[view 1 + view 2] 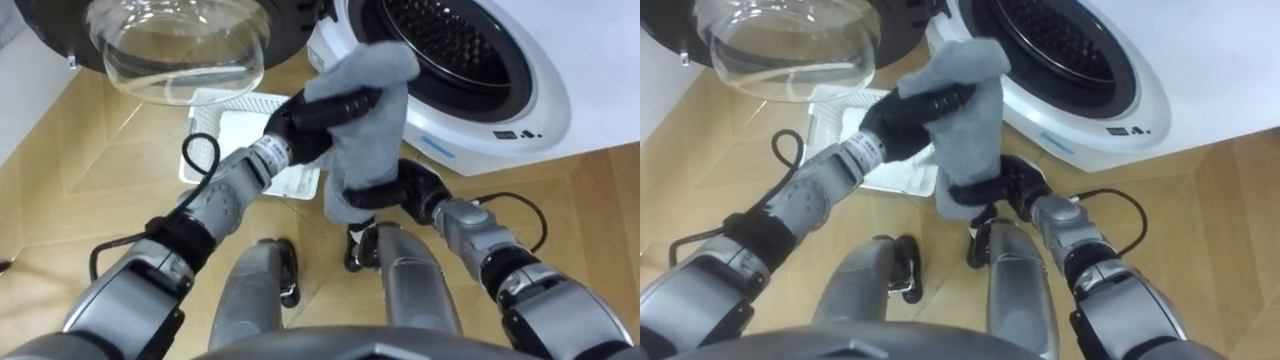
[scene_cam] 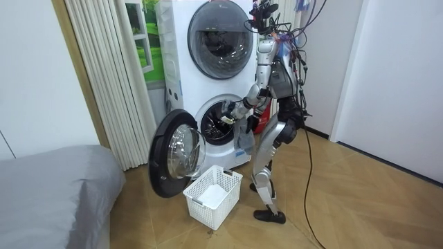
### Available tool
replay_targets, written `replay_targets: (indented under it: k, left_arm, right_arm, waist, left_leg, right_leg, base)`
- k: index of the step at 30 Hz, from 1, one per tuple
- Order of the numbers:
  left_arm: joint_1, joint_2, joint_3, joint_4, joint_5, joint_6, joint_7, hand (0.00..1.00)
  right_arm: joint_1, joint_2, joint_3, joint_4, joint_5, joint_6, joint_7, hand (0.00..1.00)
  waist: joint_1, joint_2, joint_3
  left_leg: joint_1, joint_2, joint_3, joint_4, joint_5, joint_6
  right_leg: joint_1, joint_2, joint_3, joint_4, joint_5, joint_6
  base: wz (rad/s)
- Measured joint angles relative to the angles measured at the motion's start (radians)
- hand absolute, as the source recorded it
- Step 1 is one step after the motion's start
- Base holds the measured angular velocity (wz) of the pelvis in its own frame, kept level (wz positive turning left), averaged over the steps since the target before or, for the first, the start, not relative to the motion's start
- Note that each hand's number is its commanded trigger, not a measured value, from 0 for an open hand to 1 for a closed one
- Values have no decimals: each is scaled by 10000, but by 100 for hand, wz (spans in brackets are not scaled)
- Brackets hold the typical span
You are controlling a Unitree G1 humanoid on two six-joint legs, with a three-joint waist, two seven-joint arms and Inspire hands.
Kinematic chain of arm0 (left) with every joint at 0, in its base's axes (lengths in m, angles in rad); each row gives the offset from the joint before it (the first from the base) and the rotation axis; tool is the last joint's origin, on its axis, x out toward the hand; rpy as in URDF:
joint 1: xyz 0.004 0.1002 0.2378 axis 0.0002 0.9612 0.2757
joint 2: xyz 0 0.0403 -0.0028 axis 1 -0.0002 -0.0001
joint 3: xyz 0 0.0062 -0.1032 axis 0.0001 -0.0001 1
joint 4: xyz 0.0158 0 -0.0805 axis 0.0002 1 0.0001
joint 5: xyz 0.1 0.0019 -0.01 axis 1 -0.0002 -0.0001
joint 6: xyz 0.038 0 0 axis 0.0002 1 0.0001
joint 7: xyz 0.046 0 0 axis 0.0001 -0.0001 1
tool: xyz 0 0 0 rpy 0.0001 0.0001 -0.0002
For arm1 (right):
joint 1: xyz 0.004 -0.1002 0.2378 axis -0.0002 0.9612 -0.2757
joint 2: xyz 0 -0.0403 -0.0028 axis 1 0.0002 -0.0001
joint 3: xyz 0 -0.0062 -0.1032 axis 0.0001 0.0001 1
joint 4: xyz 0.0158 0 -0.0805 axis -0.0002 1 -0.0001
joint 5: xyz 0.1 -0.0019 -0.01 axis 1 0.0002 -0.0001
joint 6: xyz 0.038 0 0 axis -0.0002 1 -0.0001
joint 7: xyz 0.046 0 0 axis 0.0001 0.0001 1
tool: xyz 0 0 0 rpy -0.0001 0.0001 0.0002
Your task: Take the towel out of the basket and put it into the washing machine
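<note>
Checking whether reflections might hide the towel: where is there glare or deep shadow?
Left eye view: highlights streak the open door's clear domed glass; the grey towel, gripped by left hand and right hand, is evenly lit, glare-free; the perforated drum beyond it is dark. Room view: the door glass shows pale sheen.

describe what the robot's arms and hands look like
Both arms are built from grey, rounded, metal-look shells in segments, with black bands at the joints. The left hand and the right hand are black. The left wrist is a pale silver cylinder with small dark print on it. A thin black cable loops out beside each forearm.
</note>
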Motion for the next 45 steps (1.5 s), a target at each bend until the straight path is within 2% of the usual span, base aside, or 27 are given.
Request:
replay_targets:
  k: [2,3,4,12,17,20,23,25,26,28,31,35,40,45]
  left_arm:
    - [0,-98,196,0,-2,4,38,100]
    - [-1,-127,248,0,-4,4,42,57]
    - [-1,-129,252,0,-4,4,44,0]
    - [9,-170,350,4,-37,0,61,0]
    - [36,-166,680,8,-89,2,78,0]
    - [245,-135,1156,43,223,-29,217,0]
    - [640,-21,1604,185,1249,-246,506,0]
    - [1036,158,1827,253,2911,-302,1233,0]
    - [1113,189,1863,251,3417,-303,1425,0]
    - [1401,329,1990,340,5250,-410,2192,0]
    - [1728,402,2205,450,7389,-432,3170,0]
    - [1739,430,2267,442,8448,-681,4032,0]
    - [1755,418,2202,457,9451,-856,4811,0]
    - [1796,399,2167,634,9625,-934,5108,0]
  right_arm:
    - [-72,-3,-60,38,-2,2,1,100]
    - [-84,12,-179,91,-3,4,0,100]
    - [-86,13,-195,95,-3,2,-17,100]
    - [-105,5,-196,236,-47,48,-144,100]
    - [-101,-119,-394,353,-10,305,-433,100]
    - [10,-180,-662,388,-58,459,-631,100]
    - [98,-284,-771,424,-213,576,-874,100]
    - [112,-480,-967,450,-223,656,-982,100]
    - [111,-564,-1058,459,-214,661,-1006,100]
    - [100,-855,-1286,494,-171,656,-1160,100]
    - [101,-1113,-1537,617,191,659,-1231,100]
    - [-90,-1184,-1893,917,1082,659,-1268,100]
    - [-295,-1414,-1963,1278,1414,660,-1323,100]
    - [-461,-1432,-2164,1276,1803,711,-1413,100]
  waist:
    - [-5,-1,1]
    - [0,-1,1]
    - [-7,-2,1]
    - [41,-6,24]
    - [381,-5,29]
    - [759,-9,39]
    - [930,-44,63]
    - [1085,-123,114]
    - [1087,-129,115]
    - [1213,-150,129]
    - [1292,-204,152]
    - [1307,-351,205]
    - [1282,-367,207]
    - [1328,-495,203]
  left_leg:
    - [62,-2,12,-27,3,-4]
    - [130,-4,13,-57,5,-9]
    - [206,1,13,-90,8,-14]
    - [469,7,12,-518,146,-116]
    - [482,12,5,-668,181,-144]
    - [562,-2,79,-770,202,-145]
    - [605,-44,99,-828,217,-130]
    - [578,-176,86,-859,238,-107]
    - [520,-207,95,-858,252,-82]
    - [365,-273,96,-841,296,-27]
    - [367,-366,89,-815,306,-13]
    - [248,-463,86,-812,352,59]
    - [212,-544,98,-758,395,137]
    - [38,-627,179,-741,423,183]
  right_leg:
    - [48,6,4,-1,0,0]
    - [117,19,4,-20,0,-1]
    - [217,47,8,-115,0,-1]
    - [473,164,42,-544,148,-28]
    - [457,186,7,-677,169,-49]
    - [456,144,9,-613,145,-56]
    - [461,101,18,-577,68,-22]
    - [354,-42,32,-443,-57,0]
    - [280,-84,65,-363,-97,29]
    - [103,-153,103,-281,-141,83]
    - [95,-251,89,-171,-166,124]
    - [-22,-412,8,-96,-177,143]
    - [-37,-600,-60,35,-203,198]
    - [-325,-602,144,169,-184,222]
  base:
    - [0]
    - [0]
    - [0]
    - [-1]
    - [0]
    - [-3]
    - [3]
    - [10]
    - [20]
    - [15]
    - [2]
    - [9]
    - [7]
    - [-1]
